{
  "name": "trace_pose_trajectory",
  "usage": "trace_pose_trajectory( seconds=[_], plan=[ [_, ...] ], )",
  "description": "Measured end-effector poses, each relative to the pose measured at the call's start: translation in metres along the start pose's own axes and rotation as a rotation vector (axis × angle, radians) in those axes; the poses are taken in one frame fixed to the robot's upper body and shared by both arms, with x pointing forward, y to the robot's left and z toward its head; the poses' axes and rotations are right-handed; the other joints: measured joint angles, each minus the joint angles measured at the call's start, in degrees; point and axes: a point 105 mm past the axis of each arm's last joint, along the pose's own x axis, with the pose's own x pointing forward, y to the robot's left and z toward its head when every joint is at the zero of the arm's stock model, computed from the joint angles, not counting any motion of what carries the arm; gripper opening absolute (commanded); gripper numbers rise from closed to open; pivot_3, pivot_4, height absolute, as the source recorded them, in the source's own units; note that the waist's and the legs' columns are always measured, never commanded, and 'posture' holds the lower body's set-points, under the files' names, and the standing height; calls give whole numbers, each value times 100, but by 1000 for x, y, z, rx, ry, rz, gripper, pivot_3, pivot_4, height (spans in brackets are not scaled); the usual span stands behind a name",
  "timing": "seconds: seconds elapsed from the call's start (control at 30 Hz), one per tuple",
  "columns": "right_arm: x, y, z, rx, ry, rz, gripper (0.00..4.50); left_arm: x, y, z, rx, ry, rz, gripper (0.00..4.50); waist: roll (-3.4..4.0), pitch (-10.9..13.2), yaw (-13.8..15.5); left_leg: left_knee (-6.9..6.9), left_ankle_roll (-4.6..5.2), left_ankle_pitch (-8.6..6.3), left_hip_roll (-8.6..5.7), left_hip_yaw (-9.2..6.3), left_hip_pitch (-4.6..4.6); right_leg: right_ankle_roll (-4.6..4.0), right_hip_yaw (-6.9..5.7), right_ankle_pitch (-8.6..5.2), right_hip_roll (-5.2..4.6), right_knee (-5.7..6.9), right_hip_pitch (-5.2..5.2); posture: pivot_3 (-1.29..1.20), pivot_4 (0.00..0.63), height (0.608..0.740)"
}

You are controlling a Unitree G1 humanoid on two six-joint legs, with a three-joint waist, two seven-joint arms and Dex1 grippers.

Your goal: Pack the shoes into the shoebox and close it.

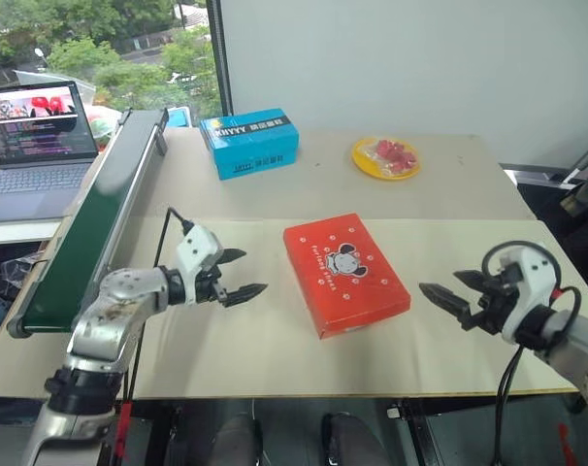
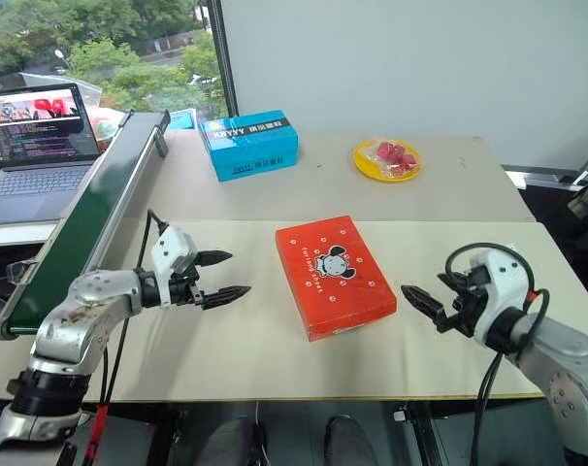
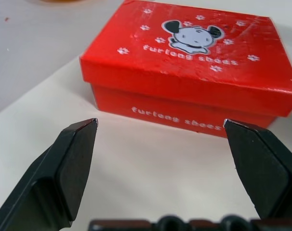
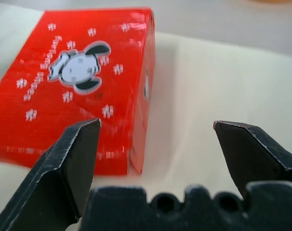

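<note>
- Orange-red cardboard, the shoebox [image 1: 344,274] lies flat on the table [image 1: 275,359] between our two grippers, with its lid down and the cartoon animal logo [image 1: 345,258] facing up.
- Our left gripper [image 1: 238,275] hangs just beside the box, apart from it, with its black fingers spread wide and nothing between them.
- Our right gripper [image 1: 447,292] is on the other side of the box, a little closer to it, also wide open and empty.
- From the left wrist camera the box sits straight ahead of the fingertips, and the lid looks fully seated on the base.
- We see no shoes on the table, so we judge they are probably inside the box, although we cannot look into it.
- In our judgement the task is nearly finished or finished; what may be left is only to check that the lid is pressed down.
- Beyond the grippers, far from the box, stand a blue carton [image 1: 249,143] and a yellow plate [image 1: 385,158].
</note>
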Motion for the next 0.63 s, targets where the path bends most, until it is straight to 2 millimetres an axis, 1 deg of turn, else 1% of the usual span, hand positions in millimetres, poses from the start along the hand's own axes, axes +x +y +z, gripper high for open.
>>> trace_pose_trajectory(
  seconds=[0.07, 0.13, 0.2, 0.27, 0.33, 0.4, 0.53, 0.63],
  plan=[
    [1, -11, -8, -13, -8, -80, 4485, -1, 3, -5, -9, -18, 62, 4500, 1, 0, 4, 0, 2, -2, -2, 3, 17, 1, -3, -1, -2, -7, 22, 0, 150, 740],
    [5, -26, -17, 13, -65, -200, 4485, -2, 9, -13, -3, -47, 187, 4500, -1, -3, 17, -3, 9, -11, -2, 5, 48, 2, -6, -2, -3, -16, 53, 0, 150, 740],
    [8, -36, -26, 19, -98, -297, 4485, -2, 13, -23, -3, -49, 278, 4500, 5, -6, 18, -7, 12, -15, -7, 5, 49, 3, -4, -3, -9, -13, 50, 0, 150, 740],
    [12, -47, -33, 38, -129, -412, 4485, -7, 27, -43, 94, 40, 450, 4500, 11, -10, 10, -12, 12, -14, -9, 7, 55, 3, 0, -3, -10, -9, 48, 0, 150, 740],
    [12, -54, -41, 47, -133, -490, 4485, -15, 37, -58, 145, 82, 616, 4500, 15, -11, 9, -22, 11, -14, -9, 8, 56, 3, 2, -3, -12, -10, 45, 0, 150, 740],
    [13, -53, -45, 49, -147, -523, 4485, -16, 33, -65, 108, 58, 688, 4500, 15, -11, 7, -24, 11, -14, -7, 9, 53, 3, 1, -3, -21, -9, 41, 0, 150, 740],
    [24, -38, -50, 52, -169, -514, 4485, -8, 4, -81, -15, 8, 708, 4500, 19, -14, -5, -27, 11, -15, -5, 14, 59, 3, 4, -3, -29, -7, 44, 0, 150, 740],
    [29, -33, -49, 41, -176, -510, 4485, -9, 0, -86, -62, -6, 730, 4500, 27, -19, -1, -27, 11, -15, -5, 12, 66, 2, 1, -4, -27, -5, 47, 0, 150, 740]
  ],
)
